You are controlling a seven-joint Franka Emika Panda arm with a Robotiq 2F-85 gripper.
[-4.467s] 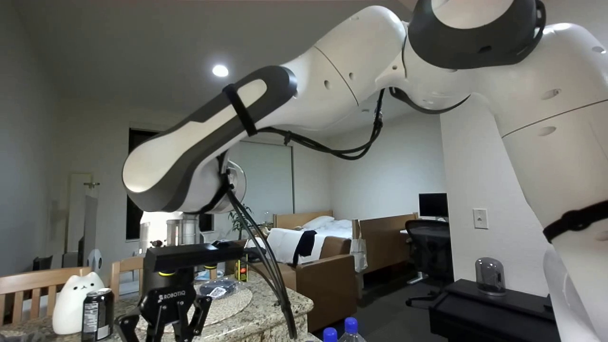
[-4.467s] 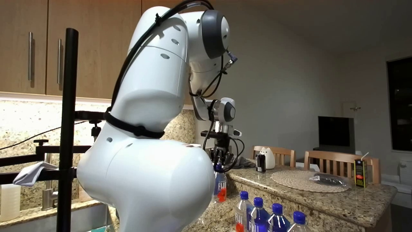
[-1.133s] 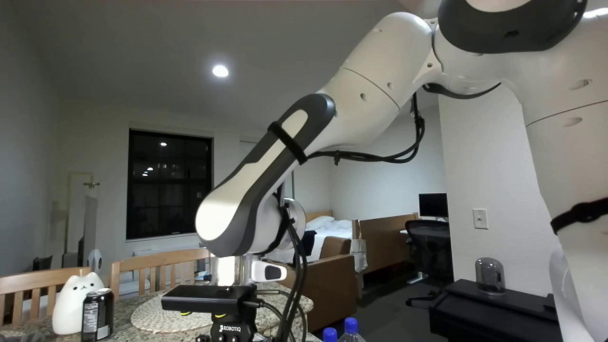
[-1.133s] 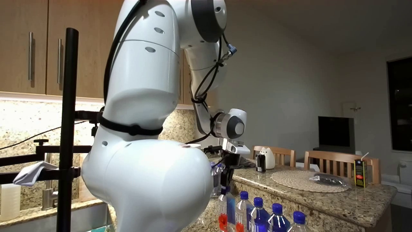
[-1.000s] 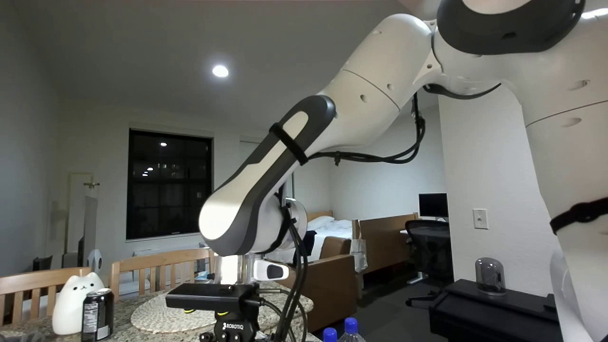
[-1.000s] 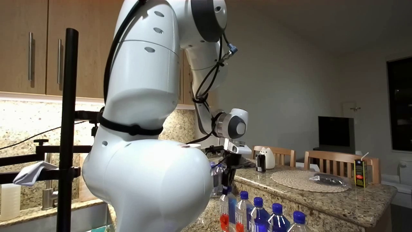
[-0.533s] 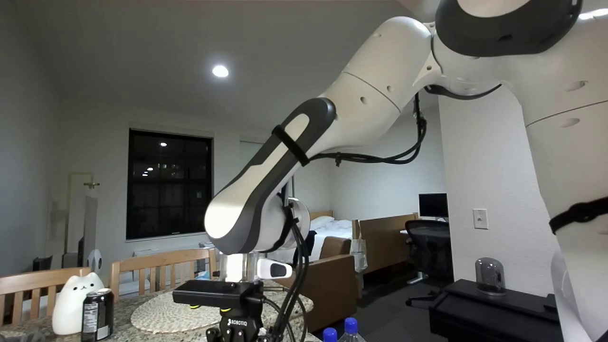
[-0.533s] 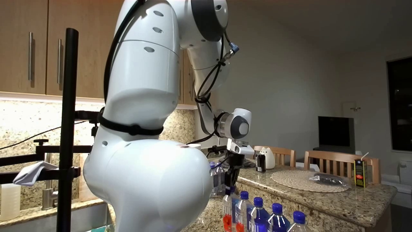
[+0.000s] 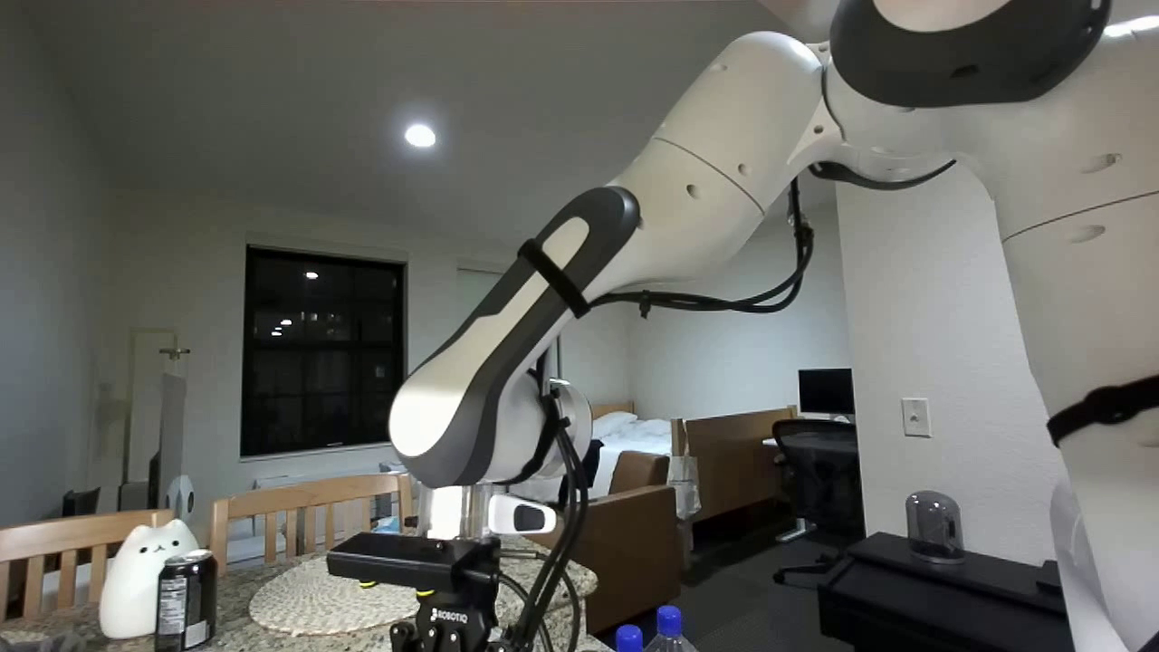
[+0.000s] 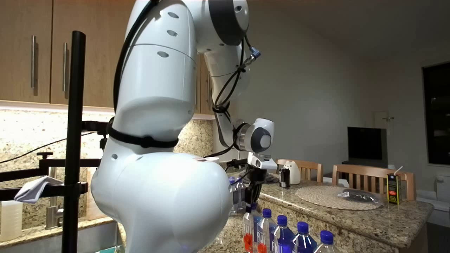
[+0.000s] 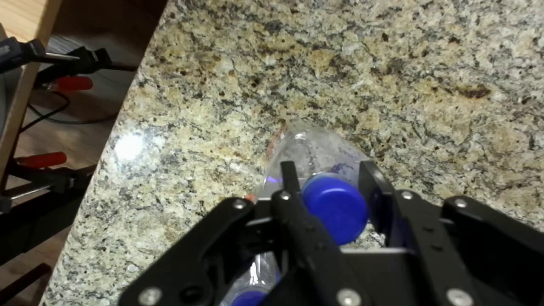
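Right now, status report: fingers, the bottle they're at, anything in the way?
Fingers astride blue cap, contact unclear. FIJI bottle beneath them upright. Neighbouring FIJI bottle close alongside, possibly in the way.

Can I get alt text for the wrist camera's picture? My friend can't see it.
Black jaws stand on either side of the blue cap of a clear bottle, on a speckled counter; whether they grip it is unclear. A second bottle shows, partly hidden, at the bottom edge; red handles show at left.

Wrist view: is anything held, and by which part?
It can't be told: the fingers flank the blue cap of a bottle, but firm contact isn't clear.
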